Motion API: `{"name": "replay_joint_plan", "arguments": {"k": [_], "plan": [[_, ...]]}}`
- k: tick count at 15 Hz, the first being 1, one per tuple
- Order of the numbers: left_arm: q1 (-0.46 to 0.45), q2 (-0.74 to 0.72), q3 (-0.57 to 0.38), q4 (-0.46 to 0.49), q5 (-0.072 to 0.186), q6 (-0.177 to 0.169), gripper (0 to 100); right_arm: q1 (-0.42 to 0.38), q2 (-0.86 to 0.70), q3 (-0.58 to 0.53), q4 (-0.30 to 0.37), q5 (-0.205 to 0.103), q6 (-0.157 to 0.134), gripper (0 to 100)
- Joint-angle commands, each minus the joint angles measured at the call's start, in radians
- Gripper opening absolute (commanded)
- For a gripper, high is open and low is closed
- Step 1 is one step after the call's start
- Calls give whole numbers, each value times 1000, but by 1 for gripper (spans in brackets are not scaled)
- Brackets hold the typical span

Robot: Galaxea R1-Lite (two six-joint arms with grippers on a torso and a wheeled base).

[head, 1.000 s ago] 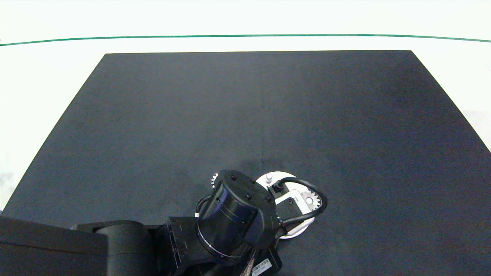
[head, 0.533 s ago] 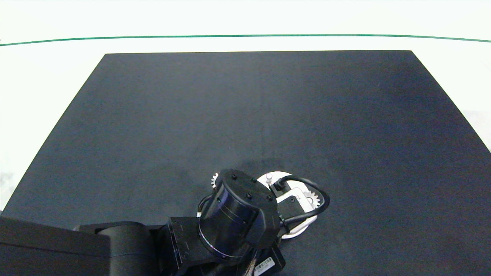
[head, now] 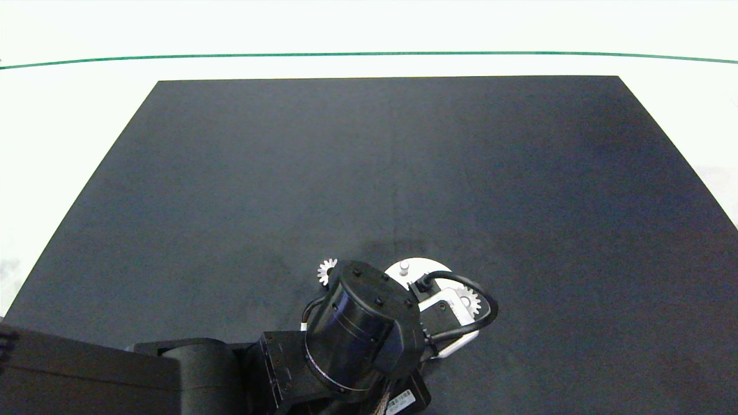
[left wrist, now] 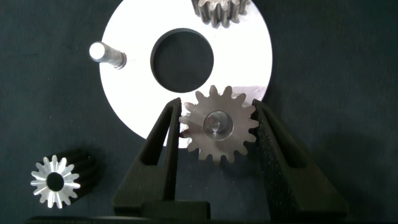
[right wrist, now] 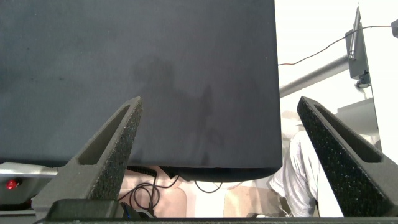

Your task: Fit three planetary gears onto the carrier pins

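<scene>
The carrier, a flat white disc [left wrist: 124,93] with a large centre hole, lies on the black mat under my left wrist [head: 363,328]. My left gripper [left wrist: 217,106] is shut on a planetary gear [left wrist: 219,124] held over one carrier pin, whose end shows through the gear's hole. This gear looks larger, so nearer the camera, than the other two. A second gear [left wrist: 221,9] [head: 468,300] sits on another pin. The third pin [left wrist: 102,53] [head: 404,266] stands bare. A third gear [left wrist: 56,180] [head: 327,271] lies loose on the mat beside the disc. My right gripper [right wrist: 219,102] is open, off by the mat's edge.
The black mat [head: 392,173] covers most of the white table, with a green line [head: 369,54] running across the far side. A black cable [head: 478,314] loops from my left wrist over the disc. Past the mat's edge [right wrist: 217,168] the right wrist view shows floor and loose cables.
My left wrist has shifted slightly right and toward the near edge. More of the loose gear now shows beside it. The disc and its bare pin have stayed put.
</scene>
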Motion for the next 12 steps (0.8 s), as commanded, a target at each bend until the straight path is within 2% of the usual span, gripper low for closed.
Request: {"name": "replay_joint_plan", "arguments": {"k": [1,7,10,11,12], "plan": [[5,-1,11,-5,3,4,13,2,3,0,3,-2,-2,100],[13,-4,20,-5,3,4,13,0,6,1,1,-2,-2,100],[13,-11,19,-2,1,17,13,2,13,-2,-2,-2,-2,100],[13,-13,19,-2,1,24,100,0,14,-3,-2,-2,-2,100],[11,-10,16,-7,3,17,100,-1,13,-3,-2,-2,-2,100]]}}
